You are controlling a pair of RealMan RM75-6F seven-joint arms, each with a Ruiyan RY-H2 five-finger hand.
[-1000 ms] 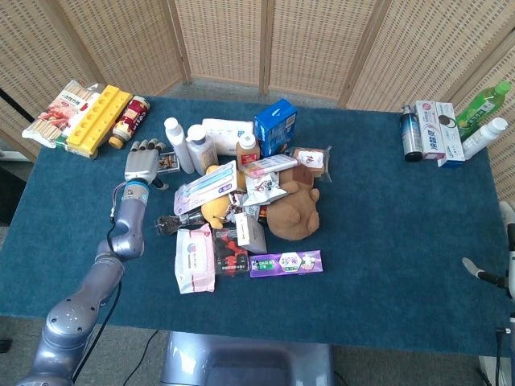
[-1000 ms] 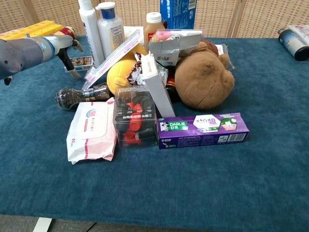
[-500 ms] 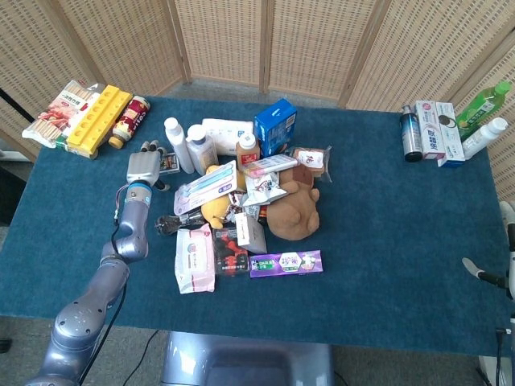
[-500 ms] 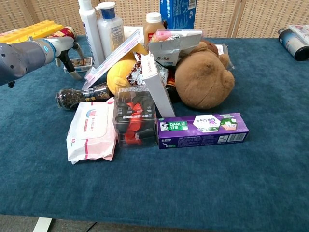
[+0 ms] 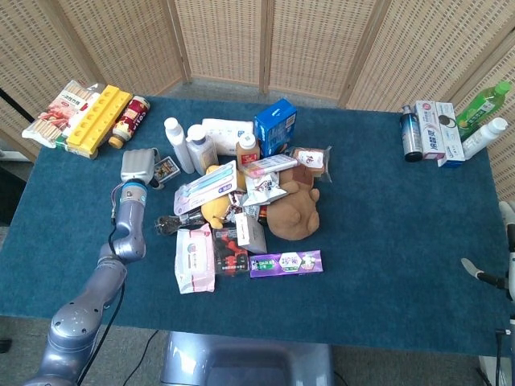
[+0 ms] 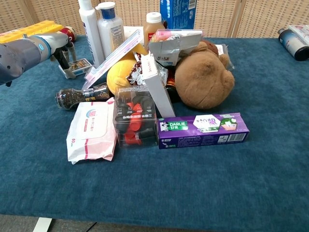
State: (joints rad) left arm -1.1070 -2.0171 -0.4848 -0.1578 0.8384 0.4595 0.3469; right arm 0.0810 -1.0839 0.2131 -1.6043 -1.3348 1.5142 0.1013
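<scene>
The blue bench [image 5: 386,217] carries a heap around a brown plush toy [image 5: 292,211]. At the heap's left edge, the left robot hand [image 5: 138,166] curls its fingers around a small card box [image 5: 167,167], tilting it beside two white bottles [image 5: 187,146]. The right robot hand is at the right edge of the bench.

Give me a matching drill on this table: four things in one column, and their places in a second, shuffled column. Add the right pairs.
Things:
1. left hand
2. purple toothpaste box
3. blue carton
4. green bottle

Places:
A. far right corner of the table
B. at the small card box, left of the pile
C. back of the pile, standing
D. near edge of the pile, lying flat

Pairs: 1-B, 2-D, 3-C, 4-A
</scene>
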